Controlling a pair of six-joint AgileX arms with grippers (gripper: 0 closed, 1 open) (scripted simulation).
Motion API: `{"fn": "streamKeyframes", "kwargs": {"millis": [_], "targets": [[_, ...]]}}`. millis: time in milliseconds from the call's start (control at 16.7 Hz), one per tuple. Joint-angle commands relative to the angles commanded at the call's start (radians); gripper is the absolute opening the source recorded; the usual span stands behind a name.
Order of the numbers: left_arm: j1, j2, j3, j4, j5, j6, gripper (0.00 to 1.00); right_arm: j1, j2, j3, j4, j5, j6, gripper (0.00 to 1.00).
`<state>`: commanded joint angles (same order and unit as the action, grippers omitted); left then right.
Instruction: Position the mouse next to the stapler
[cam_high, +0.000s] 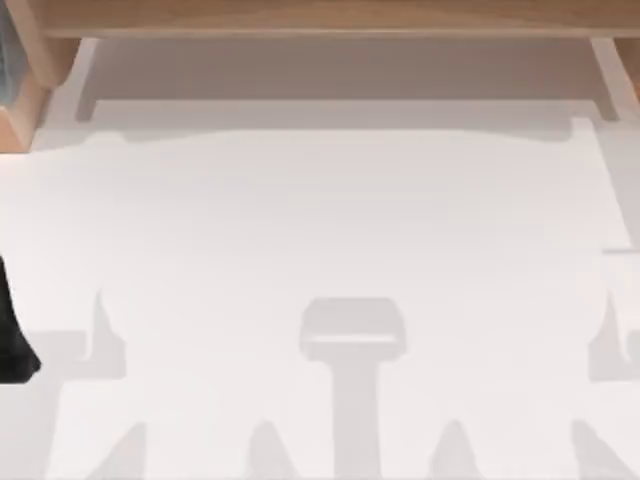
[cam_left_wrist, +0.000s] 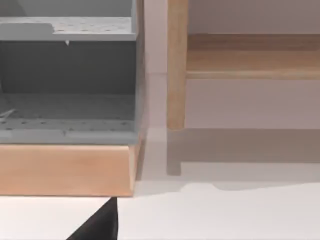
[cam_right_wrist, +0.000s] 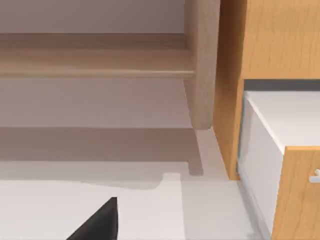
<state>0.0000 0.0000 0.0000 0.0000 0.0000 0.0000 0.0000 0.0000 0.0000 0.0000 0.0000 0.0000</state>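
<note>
A plain white counter (cam_high: 320, 220) is seen from above, bare across its middle. Soft grey shadows (cam_high: 352, 335) are cast along its near side. A light wooden shelf frame (cam_high: 320, 15) runs along the far edge, with slanted wooden uprights at the top view's left and right. A black arm part (cam_high: 12, 340), taken as the left arm, is cut off at the left edge of the counter.

In the left wrist view, a black wedge is seen low over the counter, probably part of the left gripper (cam_left_wrist: 97, 225). Its grasp state cannot be told. Ahead of it stands a grey perforated-shelf unit (cam_left_wrist: 67, 65) on a light wooden base (cam_left_wrist: 65, 170), just beside a wooden post (cam_left_wrist: 176, 65) and a wooden cross rail (cam_left_wrist: 252, 55).

In the right wrist view, a like black wedge of the right gripper (cam_right_wrist: 97, 222) is seen over the counter. Its grasp state cannot be told either. Beyond it stand a wooden leg (cam_right_wrist: 201, 65), an orange-brown wooden cabinet (cam_right_wrist: 270, 40) and a white box-like drawer (cam_right_wrist: 280, 125) set in that cabinet.

Where the mouse and the stapler lie cannot be told.
</note>
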Motion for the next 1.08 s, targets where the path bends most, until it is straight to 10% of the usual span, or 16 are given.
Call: {"fn": "streamKeyframes", "kwargs": {"millis": [480,1080], "targets": [[0.000,0.000,0.000,0.000,0.000,0.000,1.00,-0.001,0.198,0.177,-0.111,-0.044,0.013,1.00],[0.000,0.000,0.000,0.000,0.000,0.000,1.00,-0.073,1.147,0.987,-0.637,-0.133,-0.190,1.00]]}}
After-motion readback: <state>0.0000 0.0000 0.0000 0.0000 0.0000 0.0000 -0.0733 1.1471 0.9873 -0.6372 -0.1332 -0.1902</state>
